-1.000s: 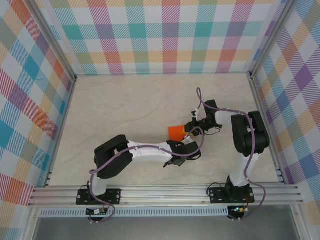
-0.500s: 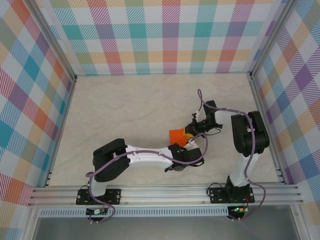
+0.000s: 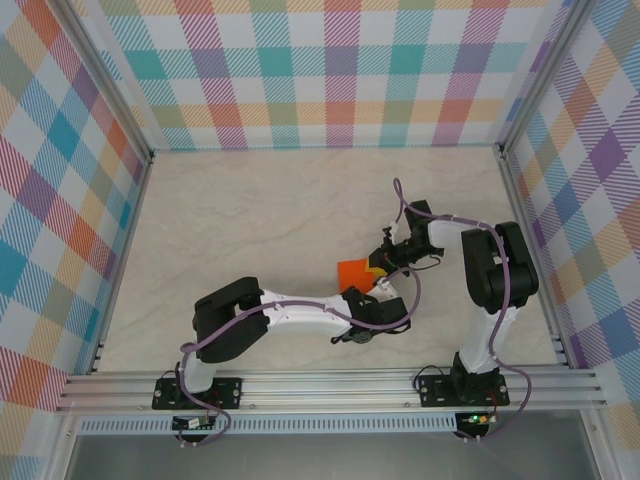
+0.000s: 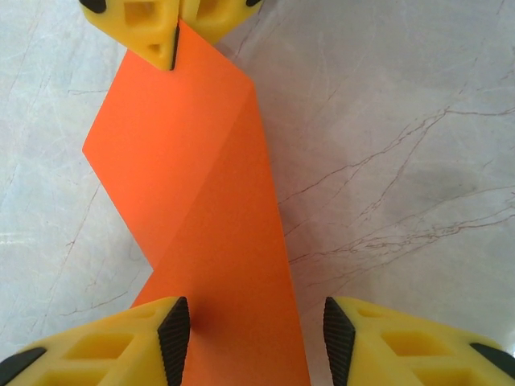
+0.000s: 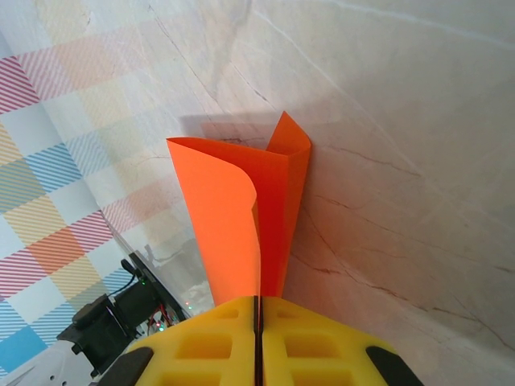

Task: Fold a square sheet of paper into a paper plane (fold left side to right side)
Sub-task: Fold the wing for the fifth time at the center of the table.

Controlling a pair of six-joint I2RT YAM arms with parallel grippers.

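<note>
The square sheet of paper (image 3: 351, 272) is bright orange, folded over on itself and lying mid-table. In the left wrist view it (image 4: 201, 185) shows a diagonal crease and runs down between my left gripper (image 4: 256, 336) pads, which stand apart and open over its near end. At that view's top, the right gripper's yellow fingers (image 4: 153, 24) pinch its far corner. My right gripper (image 5: 257, 310) is shut on the paper (image 5: 241, 209), whose layers curl up off the table. From above, the left gripper (image 3: 362, 292) and the right gripper (image 3: 373, 266) meet at the paper's right edge.
The marble-look table (image 3: 250, 220) is bounded by plaid walls (image 3: 320, 70) with metal frame posts at left (image 3: 120, 250) and right (image 3: 525, 230). The left arm (image 3: 290, 312) lies across the near middle; the right arm (image 3: 495, 270) stands at the right.
The left arm's wrist has slid slightly right and toward the near edge, and its elbow has shifted. The paper sits a little nearer. The right gripper keeps its pinch.
</note>
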